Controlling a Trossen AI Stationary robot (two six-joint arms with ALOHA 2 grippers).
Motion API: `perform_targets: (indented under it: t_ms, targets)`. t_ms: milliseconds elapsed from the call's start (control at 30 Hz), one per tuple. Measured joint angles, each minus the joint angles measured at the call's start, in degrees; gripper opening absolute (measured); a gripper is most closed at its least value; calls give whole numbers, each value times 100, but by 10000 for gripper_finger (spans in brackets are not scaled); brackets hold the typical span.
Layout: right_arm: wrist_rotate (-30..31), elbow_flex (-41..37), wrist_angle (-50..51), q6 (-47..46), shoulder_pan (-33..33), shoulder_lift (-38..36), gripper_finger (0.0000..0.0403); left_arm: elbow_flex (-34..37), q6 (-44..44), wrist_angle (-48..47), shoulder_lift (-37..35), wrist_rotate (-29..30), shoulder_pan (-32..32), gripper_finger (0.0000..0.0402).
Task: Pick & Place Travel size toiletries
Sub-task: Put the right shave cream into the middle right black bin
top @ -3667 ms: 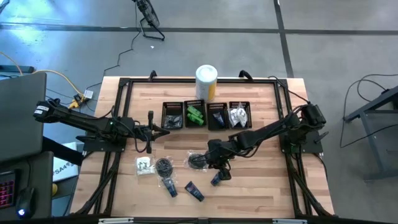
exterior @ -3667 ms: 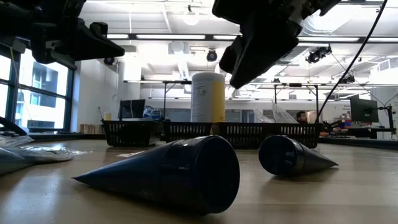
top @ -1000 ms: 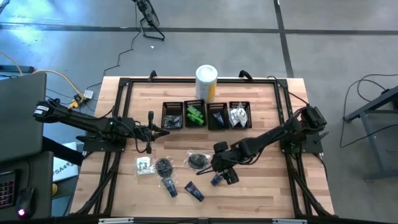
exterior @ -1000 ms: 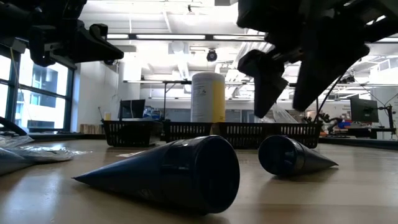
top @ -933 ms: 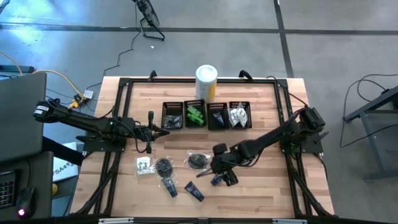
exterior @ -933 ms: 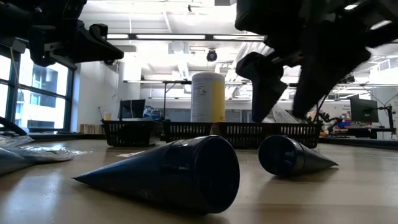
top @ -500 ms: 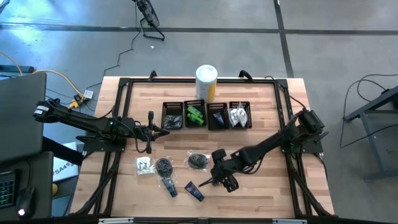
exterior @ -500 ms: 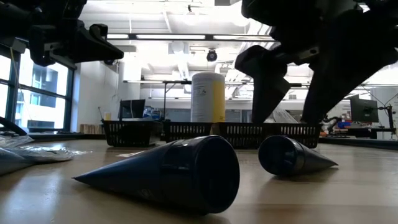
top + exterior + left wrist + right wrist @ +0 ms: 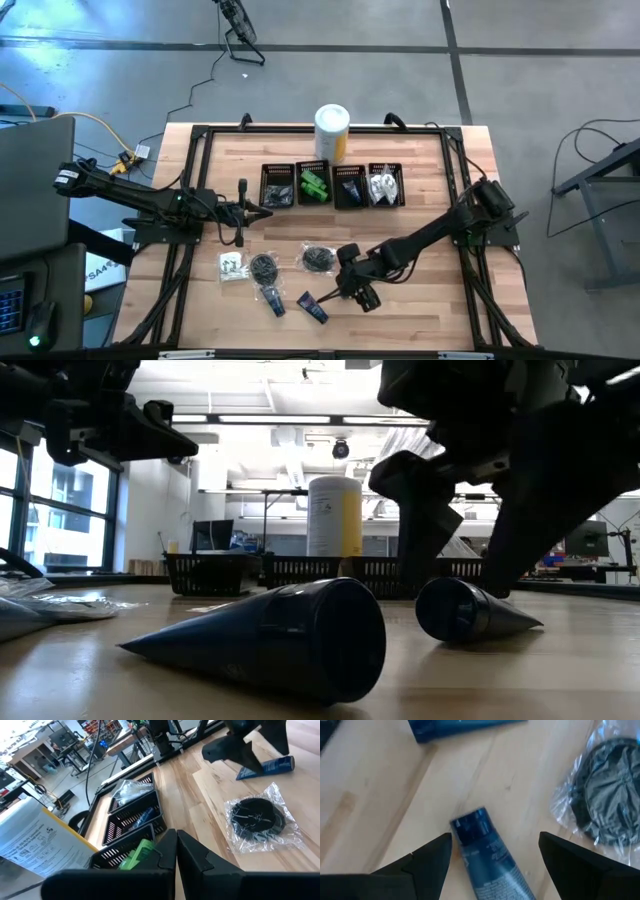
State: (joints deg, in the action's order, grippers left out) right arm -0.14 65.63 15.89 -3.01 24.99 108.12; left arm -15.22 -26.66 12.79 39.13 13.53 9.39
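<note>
Two fingers of your right gripper (image 9: 492,852) wide open, straddling dark blue tube (image 9: 487,855) on counter (image 9: 380,795). Off-centre closing may squirt tube sideways toward bagged black bundle (image 9: 607,795). Left gripper (image 9: 262,211) shut, parked near bins (image 9: 333,187).

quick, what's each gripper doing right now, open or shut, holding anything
Left gripper: shut, holding nothing, up beside the bins.
Right gripper: open, holding nothing, its fingers on either side of a blue tube on the table.
</note>
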Motion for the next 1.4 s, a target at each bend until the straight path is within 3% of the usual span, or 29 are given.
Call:
perform_targets:
  t_ms: [767, 1400]
  targets:
    - [-4, 11, 80, -185, -6, 375, 287, 0, 1, -71, 0, -1, 0, 8]
    - [27, 1, 132, -197, -17, 327, 173, 0, -1, -80, 0, -1, 0, 8]
